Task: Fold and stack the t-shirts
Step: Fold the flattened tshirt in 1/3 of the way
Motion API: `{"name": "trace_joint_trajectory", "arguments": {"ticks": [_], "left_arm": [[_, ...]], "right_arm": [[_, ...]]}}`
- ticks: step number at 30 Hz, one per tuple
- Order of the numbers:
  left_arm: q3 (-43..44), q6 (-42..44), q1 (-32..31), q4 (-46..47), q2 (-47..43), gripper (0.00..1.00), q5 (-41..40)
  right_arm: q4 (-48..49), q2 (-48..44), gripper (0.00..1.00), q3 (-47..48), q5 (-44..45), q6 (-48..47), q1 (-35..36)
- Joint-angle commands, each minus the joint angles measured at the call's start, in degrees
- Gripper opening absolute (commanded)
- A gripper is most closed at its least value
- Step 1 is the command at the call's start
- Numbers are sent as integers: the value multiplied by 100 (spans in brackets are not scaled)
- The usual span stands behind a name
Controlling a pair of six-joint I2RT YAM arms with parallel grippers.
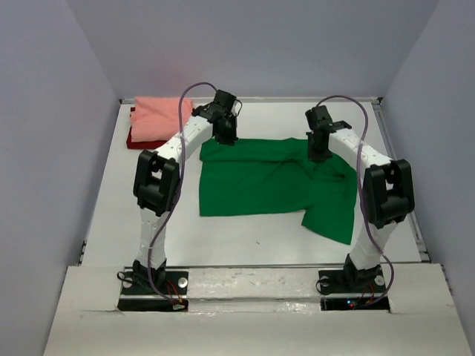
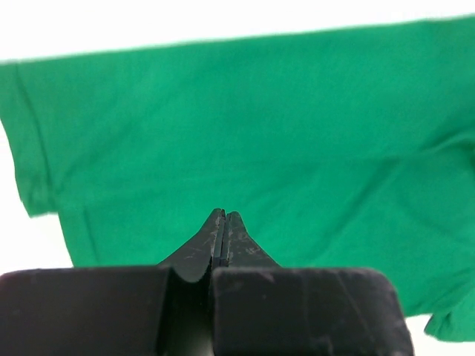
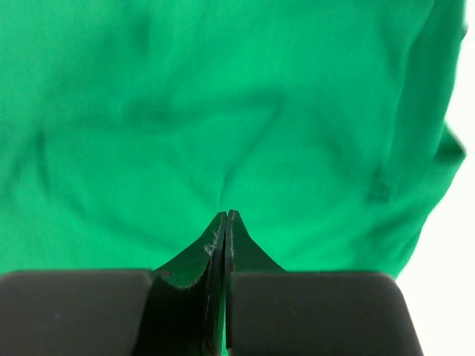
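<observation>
top external view: you are looking at a bright green t-shirt point(image 1: 260, 182) lying spread on the white table point(image 1: 133, 215) between the two arms.
green shirt shape: it is lying mostly flat, wrinkling toward the right, with one flap reaching nearer you at the right corner.
folded pile: a salmon pink t-shirt point(image 1: 157, 115) is resting folded on a dark red t-shirt point(image 1: 133, 141) in the far left corner, apart from the green one.
left gripper point(image 1: 225, 137): it is hanging over the shirt's far left edge, fingers pressing together, gripping nothing you can see.
right gripper point(image 1: 320, 153): its fingers are meeting tip to tip at the far right edge; creases are running toward them, yet you cannot tell whether cloth is caught.
</observation>
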Motion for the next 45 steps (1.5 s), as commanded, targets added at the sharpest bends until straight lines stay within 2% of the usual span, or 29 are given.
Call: {"name": "trace_joint_trajectory", "arguments": {"ticks": [1, 3, 4, 5, 8, 15, 30, 39, 45], "left_arm": [[649, 186, 81, -17, 410, 0, 246], [676, 143, 273, 167, 630, 0, 1043], [685, 116, 362, 168, 631, 0, 1047], [676, 99, 441, 289, 770, 0, 1403], [790, 72, 687, 273, 1017, 0, 1574], [957, 46, 881, 177, 1290, 0, 1662], [984, 2, 934, -52, 1685, 0, 1557], [1177, -209, 960, -421, 2081, 0, 1372], [1177, -288, 1083, -553, 2108, 0, 1161]], "right_arm": [[107, 823, 0, 1078, 543, -195, -313], [89, 1254, 0, 1578, 456, -327, -576], [63, 1257, 0, 1755, 377, -371, -691], [19, 1536, 0, 1931, 324, -398, -796], [-262, 1906, 0, 2563, 341, -573, -1078], [-535, 2188, 0, 3189, 237, -846, -1377], [-386, 2364, 0, 2407, -388, -776, -1430], [-552, 2716, 0, 2671, -555, -907, -1430], [-754, 3093, 0, 3232, -933, -1057, -1430]]}}
